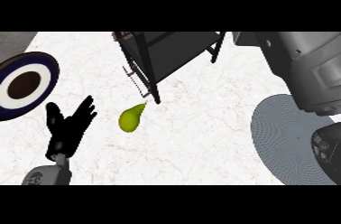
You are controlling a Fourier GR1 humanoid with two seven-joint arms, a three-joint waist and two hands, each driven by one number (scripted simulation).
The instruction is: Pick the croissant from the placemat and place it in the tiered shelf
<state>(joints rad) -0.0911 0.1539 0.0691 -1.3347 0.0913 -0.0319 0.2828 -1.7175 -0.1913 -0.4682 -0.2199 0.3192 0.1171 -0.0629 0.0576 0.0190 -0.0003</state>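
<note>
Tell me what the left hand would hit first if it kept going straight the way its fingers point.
The left hand points up the counter, between the plate and the pear. Bare counter first, then probably the left corner of the tiered shelf; height is unclear.

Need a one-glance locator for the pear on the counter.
Find the black tiered shelf at the top centre of the white counter. Just below its lower corner lies the pear, right of the open left hand. It is the only yellow-green thing in view.
</note>
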